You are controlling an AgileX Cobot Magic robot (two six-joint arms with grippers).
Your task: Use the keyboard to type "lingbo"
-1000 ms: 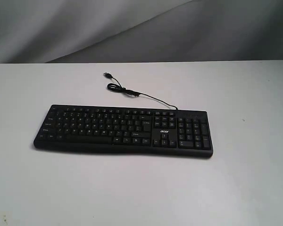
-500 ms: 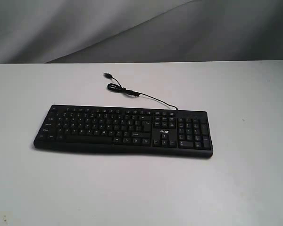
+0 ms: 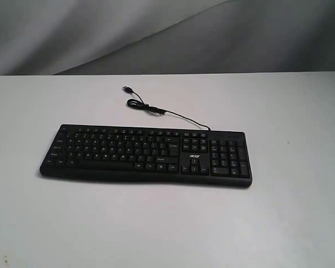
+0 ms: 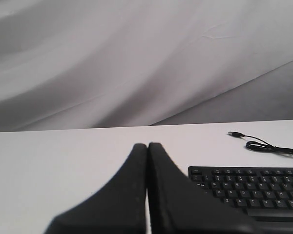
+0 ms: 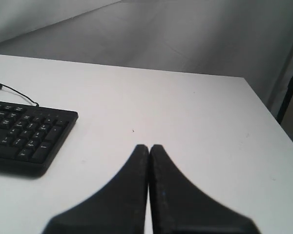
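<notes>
white table (image 3: pixel 301 223), grey drape (image 3: pixel 156 33) behind, black keyboard (image 3: pixel 128 151), cable (image 3: pixel 137 104) trailing back, both jaws clenched

The black keyboard (image 3: pixel 146 154) lies flat on the table, cable trailing behind.

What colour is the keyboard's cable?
The cable is black; the exterior view shows it best.

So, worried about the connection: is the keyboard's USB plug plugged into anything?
No, the USB plug lies free on the white table beyond the keyboard.
</notes>
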